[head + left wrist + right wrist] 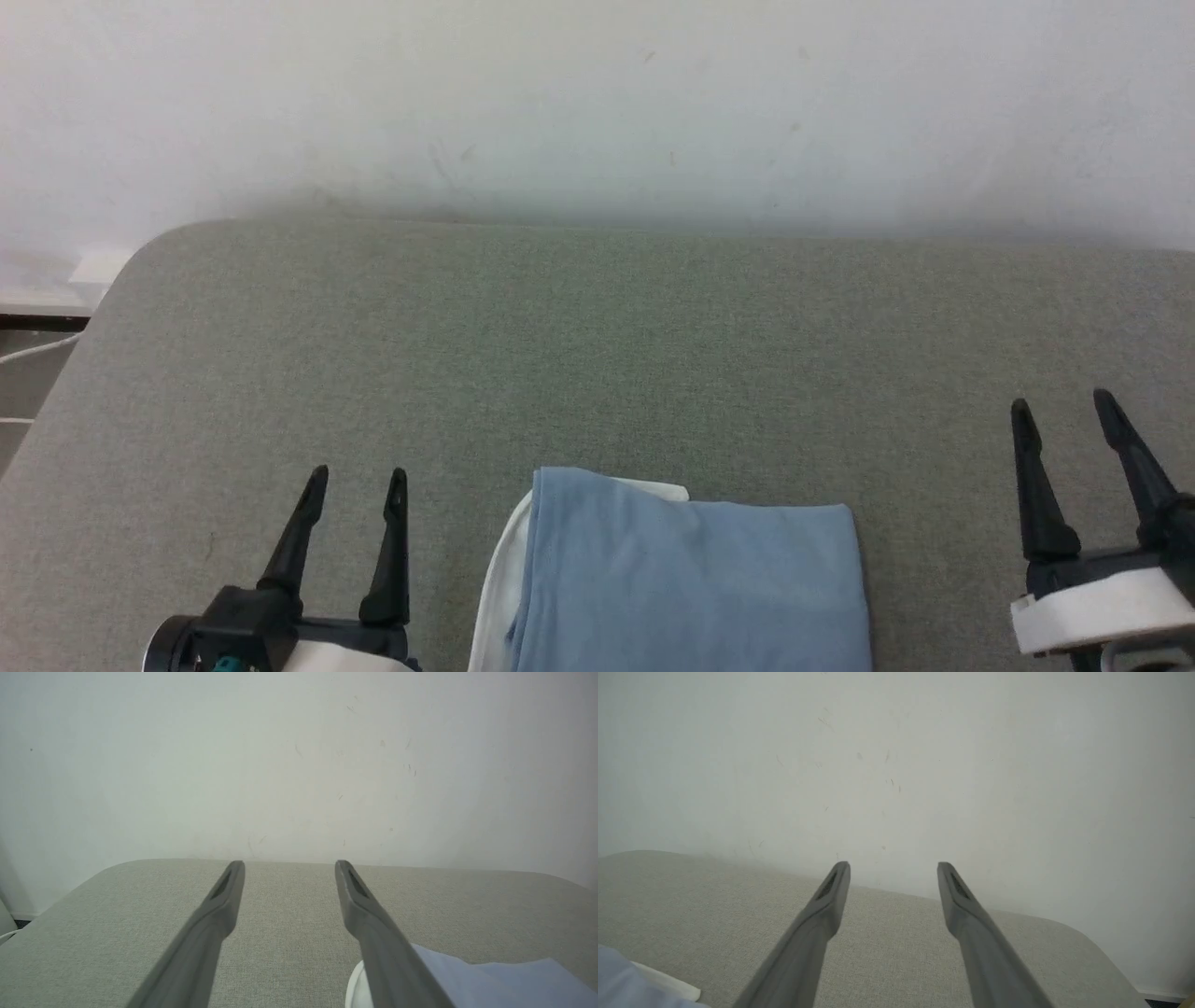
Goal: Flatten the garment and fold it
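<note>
Shirt [691,579], light blue, folded at bottom centre of grey tabletop [597,355], left hand [359,473] and right hand [1062,399] spread, empty

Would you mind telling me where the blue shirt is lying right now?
In the head view the shirt lies folded on the grey table, bottom centre, between the open left gripper and right gripper, touching neither.

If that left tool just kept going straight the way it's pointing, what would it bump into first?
Probably the white wall beyond the grey table; nothing stands between. The left tool, open, points beside the blue garment, not over it, though depth is hard to judge.
</note>
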### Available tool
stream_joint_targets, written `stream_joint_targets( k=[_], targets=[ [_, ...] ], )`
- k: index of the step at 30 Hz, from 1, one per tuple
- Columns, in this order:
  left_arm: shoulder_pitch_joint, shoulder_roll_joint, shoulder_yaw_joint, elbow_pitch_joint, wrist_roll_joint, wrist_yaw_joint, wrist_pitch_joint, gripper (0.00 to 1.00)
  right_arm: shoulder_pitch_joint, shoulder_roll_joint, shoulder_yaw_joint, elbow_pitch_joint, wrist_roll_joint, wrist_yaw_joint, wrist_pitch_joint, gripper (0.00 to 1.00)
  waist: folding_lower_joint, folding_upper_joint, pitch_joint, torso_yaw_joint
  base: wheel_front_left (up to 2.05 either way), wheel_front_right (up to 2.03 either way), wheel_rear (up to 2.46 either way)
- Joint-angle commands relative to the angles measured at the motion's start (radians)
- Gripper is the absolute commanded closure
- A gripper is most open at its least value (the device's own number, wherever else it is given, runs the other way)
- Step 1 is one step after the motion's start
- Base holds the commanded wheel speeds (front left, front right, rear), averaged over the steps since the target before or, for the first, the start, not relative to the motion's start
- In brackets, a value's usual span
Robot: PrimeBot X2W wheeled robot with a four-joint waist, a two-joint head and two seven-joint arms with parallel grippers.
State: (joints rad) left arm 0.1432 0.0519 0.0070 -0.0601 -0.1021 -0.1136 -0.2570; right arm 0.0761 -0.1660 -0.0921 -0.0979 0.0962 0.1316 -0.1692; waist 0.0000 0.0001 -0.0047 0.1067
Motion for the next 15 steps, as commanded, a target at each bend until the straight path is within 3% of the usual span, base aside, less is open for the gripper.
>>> stream_joint_targets(
  k=[1,7,15],
  targets=[
    [0.007,-0.002,0.005,0.005,0.007,-0.004,-0.005,0.00,0.027,0.028,-0.008,-0.015,-0.012,-0.001,-0.014,0.00,0.0000,-0.0001,0.004,-0.006,0.00,0.00,0.00],
    [0.008,-0.002,0.002,0.014,0.016,-0.007,-0.005,0.00,0.101,0.089,-0.001,-0.015,-0.036,-0.001,-0.044,0.00,0.0000,-0.0001,0.009,-0.014,0.00,0.00,0.00],
    [0.003,-0.002,-0.005,0.008,0.025,-0.008,-0.005,0.00,0.121,0.108,0.015,-0.004,-0.072,-0.001,-0.061,0.00,0.0000,-0.0001,0.015,-0.018,0.00,0.00,0.00]
  ],
)
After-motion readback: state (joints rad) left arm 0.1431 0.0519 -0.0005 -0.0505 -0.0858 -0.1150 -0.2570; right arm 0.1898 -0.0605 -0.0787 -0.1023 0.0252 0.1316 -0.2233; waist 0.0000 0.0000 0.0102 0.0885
